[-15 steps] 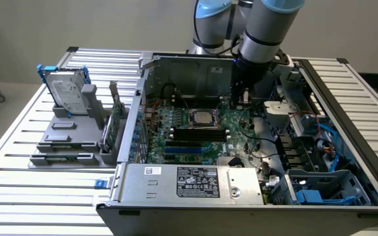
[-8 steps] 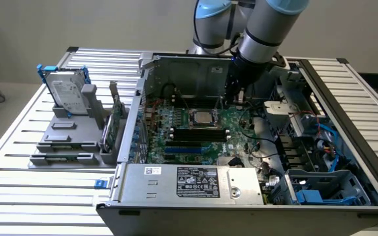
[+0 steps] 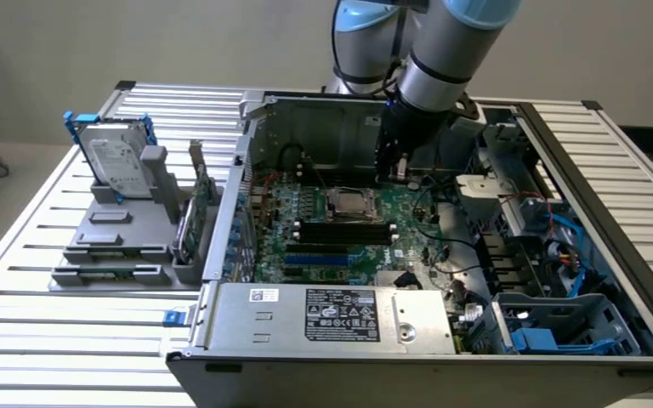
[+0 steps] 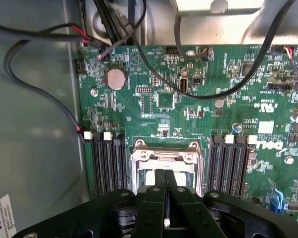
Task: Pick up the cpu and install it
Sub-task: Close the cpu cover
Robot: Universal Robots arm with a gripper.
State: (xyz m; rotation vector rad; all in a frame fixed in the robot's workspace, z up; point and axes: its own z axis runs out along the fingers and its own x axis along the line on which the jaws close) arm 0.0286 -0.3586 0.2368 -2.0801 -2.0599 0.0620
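Note:
An open computer case [image 3: 252,153] holds the green board [image 3: 400,229]. Its metal-framed socket [image 3: 349,201] has a pale silvery square inside, which looks like the cpu [image 4: 151,174]. My gripper [image 3: 398,174] hangs above the board, a little behind the socket and toward the exterior view's right. In the wrist view the black fingers [image 4: 156,198] are pressed together with nothing between them. My gripper [image 4: 165,174] there overlaps the near part of the socket frame [image 4: 139,157] and hides the middle of the chip.
Dark memory slots [image 4: 107,163] flank the socket on both sides. Black cables [image 4: 208,94] loop over the board's far part, near a coin battery [image 4: 115,78]. A power supply [image 3: 326,314] fills the case front. A hard drive [image 3: 116,157] stands on a grey fixture [image 3: 111,246] outside.

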